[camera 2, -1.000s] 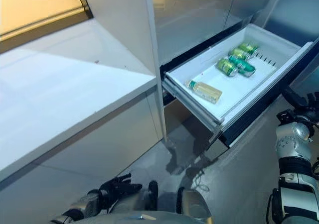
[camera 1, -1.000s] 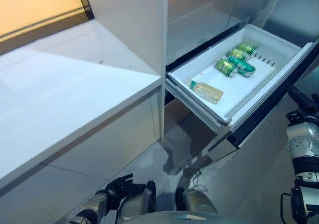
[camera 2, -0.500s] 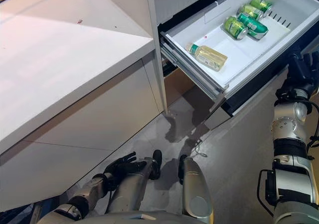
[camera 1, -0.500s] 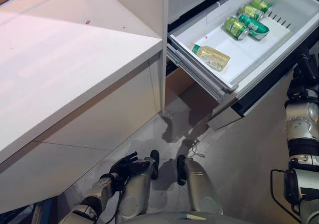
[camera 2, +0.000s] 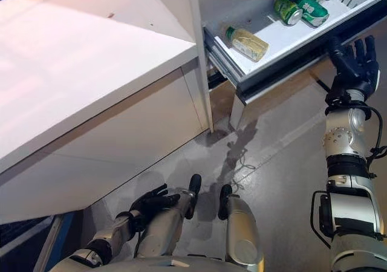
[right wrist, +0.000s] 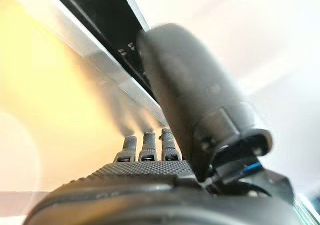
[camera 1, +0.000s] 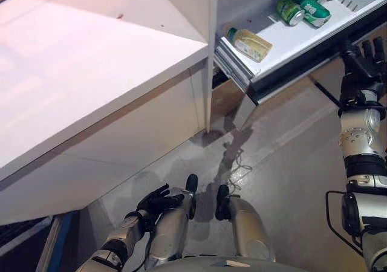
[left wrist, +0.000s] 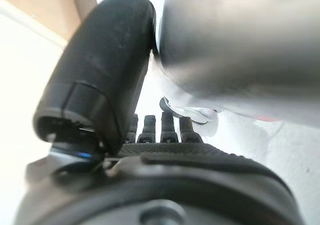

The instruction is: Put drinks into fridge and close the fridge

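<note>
The white fridge drawer stands pulled out at the upper right. In it lie green cans and a bottle of yellow drink with a green cap. My right hand is raised with straight, spread fingers at the drawer's dark front panel; in the right wrist view its fingers point at that dark front. My left hand hangs low at my side with relaxed fingers and holds nothing; it also shows in the left wrist view.
A white counter spreads across the left, with a white upright panel between it and the fridge. Grey floor lies below the drawer.
The camera has tilted down, so the whole scene has shifted up. My right hand has moved to the drawer's dark front, and the drawer sits further in. The left hand stays low.
</note>
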